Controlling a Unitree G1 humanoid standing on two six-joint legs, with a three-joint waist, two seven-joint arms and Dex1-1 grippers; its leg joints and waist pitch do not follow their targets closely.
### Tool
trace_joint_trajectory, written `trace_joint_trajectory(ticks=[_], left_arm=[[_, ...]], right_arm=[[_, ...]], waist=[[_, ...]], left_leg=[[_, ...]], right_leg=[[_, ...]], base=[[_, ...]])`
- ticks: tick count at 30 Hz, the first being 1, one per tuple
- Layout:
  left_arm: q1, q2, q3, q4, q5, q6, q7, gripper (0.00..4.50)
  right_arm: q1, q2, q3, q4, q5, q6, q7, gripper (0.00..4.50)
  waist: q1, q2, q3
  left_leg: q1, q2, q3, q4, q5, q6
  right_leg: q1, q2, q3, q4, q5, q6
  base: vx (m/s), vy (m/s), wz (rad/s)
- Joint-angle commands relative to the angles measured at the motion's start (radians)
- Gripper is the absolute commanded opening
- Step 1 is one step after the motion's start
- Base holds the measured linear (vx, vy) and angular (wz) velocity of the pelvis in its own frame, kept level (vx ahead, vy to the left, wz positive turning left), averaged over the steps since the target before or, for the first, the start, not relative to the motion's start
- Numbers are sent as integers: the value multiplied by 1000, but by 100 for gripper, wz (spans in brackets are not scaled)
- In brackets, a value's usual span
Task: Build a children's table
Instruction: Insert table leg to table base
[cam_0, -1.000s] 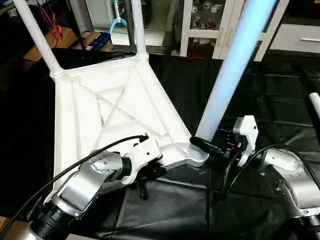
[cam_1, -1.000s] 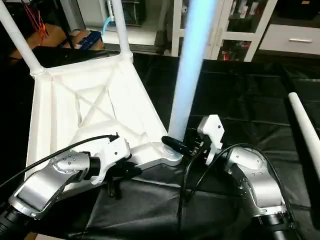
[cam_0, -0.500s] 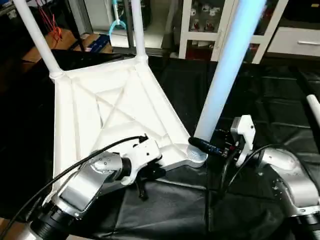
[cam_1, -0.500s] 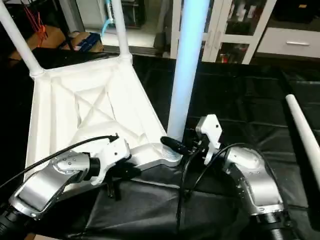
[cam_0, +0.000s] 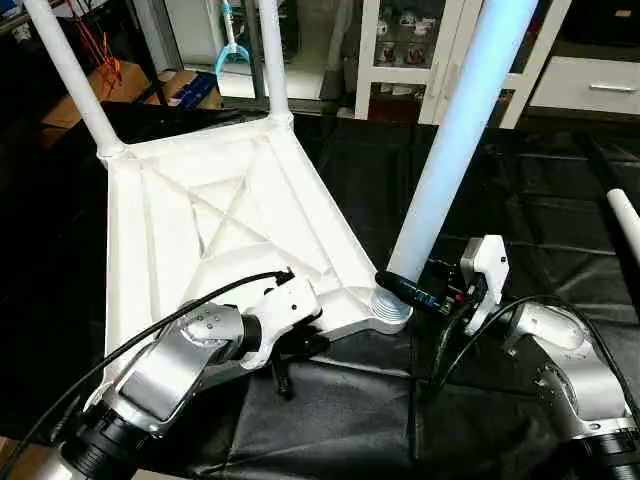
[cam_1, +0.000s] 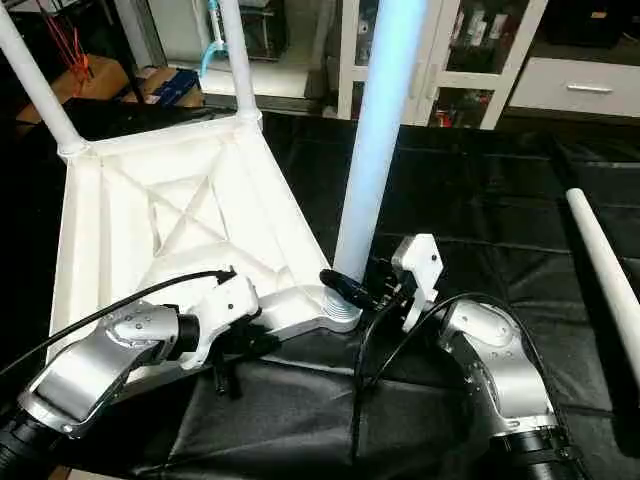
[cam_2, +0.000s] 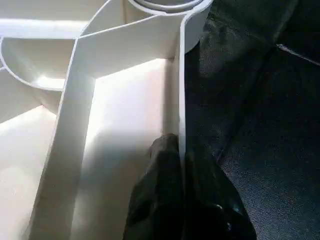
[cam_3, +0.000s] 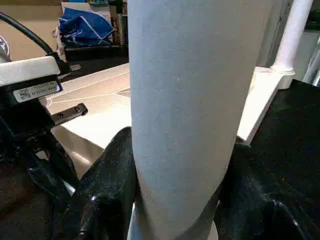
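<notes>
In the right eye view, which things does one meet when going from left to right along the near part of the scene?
Left end effector pinching the tabletop's near rim → upright leg in the near corner socket → right end effector around that leg → loose leg lying on the black cloth.

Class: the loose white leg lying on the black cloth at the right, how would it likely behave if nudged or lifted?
The loose leg is a round, smooth tube lying flat on the black cloth, so a sideways nudge would probably roll it. It looks like hollow plastic, likely light and stiff. Its smooth surface may slip in a pincer.
</notes>
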Motion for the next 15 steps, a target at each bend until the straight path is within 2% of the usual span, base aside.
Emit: trace_joint_trajectory(ticks=[1,9,13,15], left_arm=[[18,2,-36,1,-13,8,-30,0],[17,-15,-12,7,-11,21,7,0],[6,-43,14,24,-11,23,46,0],[-1,-68,36,35,-14,26,76,0]], right_arm=[[48,-14,25,125,-88,56,-38,186],[40,0,14,153,-102,39,-95,186],[17,17,-13,199,-127,26,-181,185],[1,29,-29,226,-139,18,-240,185]], waist=[[-9,0,-11],[-10,0,-6],[-21,-1,-2],[-25,-2,-1]], left_leg=[[26,95,-62,-97,-509,-51],[28,95,-66,-100,-543,-58],[19,92,-74,-103,-571,-67],[24,90,-75,-100,-589,-63]], right_leg=[[-20,-79,57,-98,-447,-156],[-27,-79,59,-104,-498,-136],[-28,-83,56,-105,-569,-114],[-33,-84,56,-111,-612,-98]], base=[[0,0,0],[0,0,0],[0,0,0],[0,0,0]])
